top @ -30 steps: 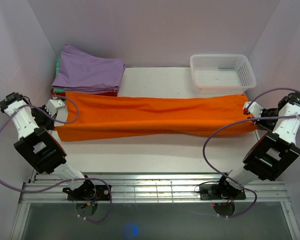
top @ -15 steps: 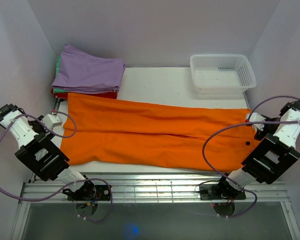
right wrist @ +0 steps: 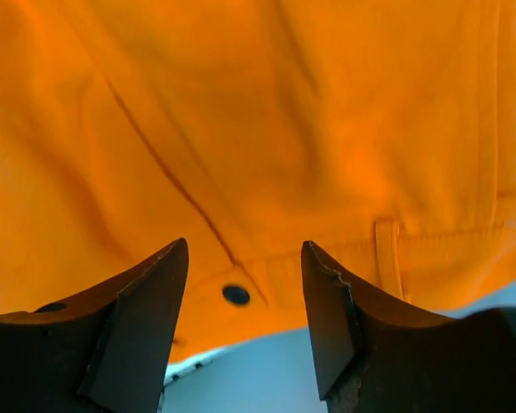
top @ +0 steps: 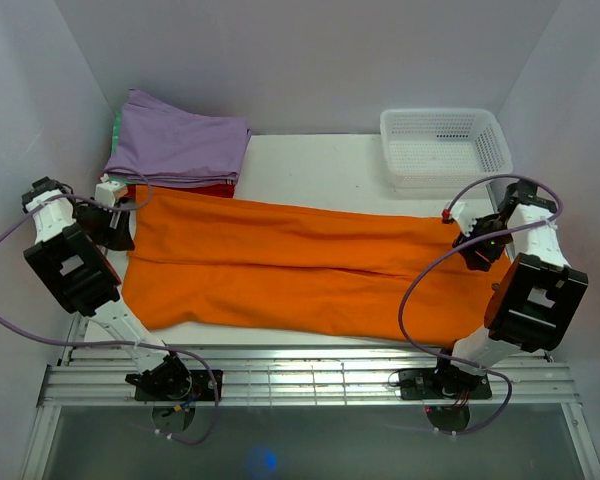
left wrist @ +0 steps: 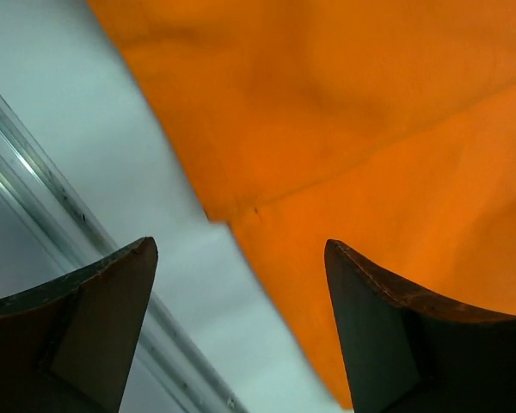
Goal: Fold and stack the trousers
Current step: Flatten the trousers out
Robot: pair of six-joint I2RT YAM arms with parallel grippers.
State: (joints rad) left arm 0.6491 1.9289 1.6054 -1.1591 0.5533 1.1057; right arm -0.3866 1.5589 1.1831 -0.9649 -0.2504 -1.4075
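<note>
Orange soft-cloth trousers (top: 300, 268) lie spread, apparently unfolded, on the white tabletop (top: 320, 165), my left pincer (left wrist: 239, 249) and right pincer (right wrist: 244, 247) gaping empty, all folding ahead.

No legible txt, labels or nos. anywhere.

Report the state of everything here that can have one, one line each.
orange trousers: unfolded, spread flat across the table, waistband end on the right.
left end effector: open, holding nothing, above the trousers' edge.
right end effector: open, holding nothing, above the waistband.
white basket: upright, empty.
lilac-purple garment: folded, at the far left corner.
</note>
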